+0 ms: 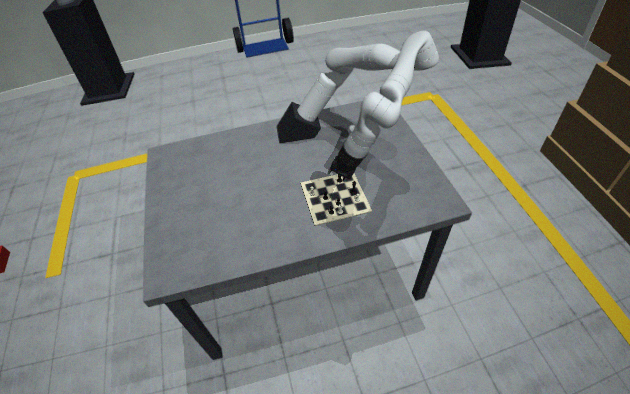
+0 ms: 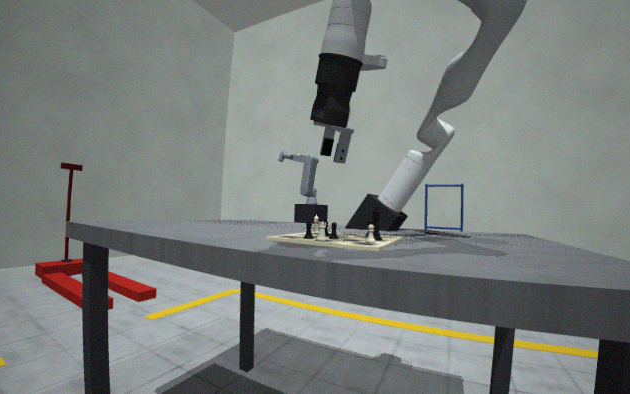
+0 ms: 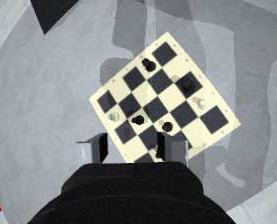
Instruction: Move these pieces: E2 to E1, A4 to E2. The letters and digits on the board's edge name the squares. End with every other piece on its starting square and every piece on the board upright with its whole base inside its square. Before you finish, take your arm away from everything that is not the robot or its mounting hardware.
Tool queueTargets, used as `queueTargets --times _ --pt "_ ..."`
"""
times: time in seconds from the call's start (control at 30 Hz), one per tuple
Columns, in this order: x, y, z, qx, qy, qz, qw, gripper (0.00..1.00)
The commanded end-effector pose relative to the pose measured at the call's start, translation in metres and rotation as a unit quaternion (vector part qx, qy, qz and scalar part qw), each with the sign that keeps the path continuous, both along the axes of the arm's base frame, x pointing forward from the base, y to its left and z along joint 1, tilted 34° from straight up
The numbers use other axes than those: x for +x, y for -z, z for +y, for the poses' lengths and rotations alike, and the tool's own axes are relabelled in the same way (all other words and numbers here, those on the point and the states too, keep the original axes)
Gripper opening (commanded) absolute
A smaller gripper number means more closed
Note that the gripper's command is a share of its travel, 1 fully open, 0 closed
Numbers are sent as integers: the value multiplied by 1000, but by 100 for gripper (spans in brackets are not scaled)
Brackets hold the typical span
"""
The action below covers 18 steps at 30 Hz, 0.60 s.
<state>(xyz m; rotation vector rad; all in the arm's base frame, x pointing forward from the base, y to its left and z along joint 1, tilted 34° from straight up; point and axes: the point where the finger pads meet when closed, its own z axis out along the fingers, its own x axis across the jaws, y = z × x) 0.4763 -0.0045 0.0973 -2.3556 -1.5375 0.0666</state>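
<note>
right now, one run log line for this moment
gripper: open, empty | position: high above chessboard | pieces: all standing on board | phase: approach

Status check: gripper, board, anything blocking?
Gripper open, empty, high above the chessboard. Pieces upright, none lifted. Nothing between the fingers and the board.

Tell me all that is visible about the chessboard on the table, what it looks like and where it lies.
The chessboard is a small, flat, square board with a cream border and dark and cream squares. It lies on the grey table, lined up with the table's edges. A few black and white pieces stand upright on it. The open gripper hangs above it, not touching.
</note>
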Motion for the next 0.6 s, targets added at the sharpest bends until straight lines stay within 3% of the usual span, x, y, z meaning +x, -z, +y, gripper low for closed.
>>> queueTargets --times 0.0,0.57 --pt "0 4 -6 -2 4 3 1000 100" --pt "7 22 -9 19 42 28 999 100"
